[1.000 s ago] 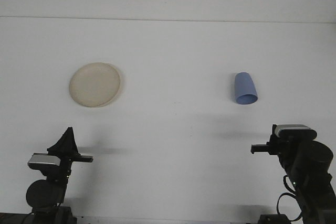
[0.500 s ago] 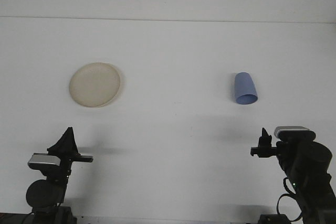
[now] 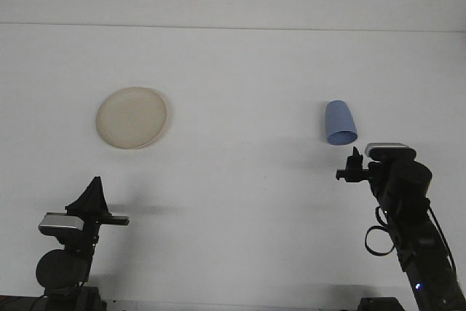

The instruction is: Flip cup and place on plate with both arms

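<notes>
A plain white table (image 3: pixel 240 202) fills the front view, its far edge running straight across near the top. At the near left corner stands the left arm, a black jointed column with a grey band, and its left gripper (image 3: pixel 93 196) rises above it as a dark pointed shape; whether its fingers are apart or together cannot be made out from this angle, and nothing appears to be in it. Farther back on the left half of the table, well apart from that gripper, lies the round, shallow, cream-coloured plate (image 3: pixel 132 117), flat and bare on top.

On the right half of the table, about as far back as the plate, is the small light-blue plastic cup (image 3: pixel 340 123). It tapers to a narrower far end and its wider rim faces the near edge; whether it lies on its side or stands mouth-down cannot be told. Just in front of the cup, near but not touching it, is the right gripper (image 3: pixel 352 168), at the end of the black right arm that reaches up from the near right corner. Its small dark fingers point towards the cup, their spacing too small to judge, and it carries nothing.
</notes>
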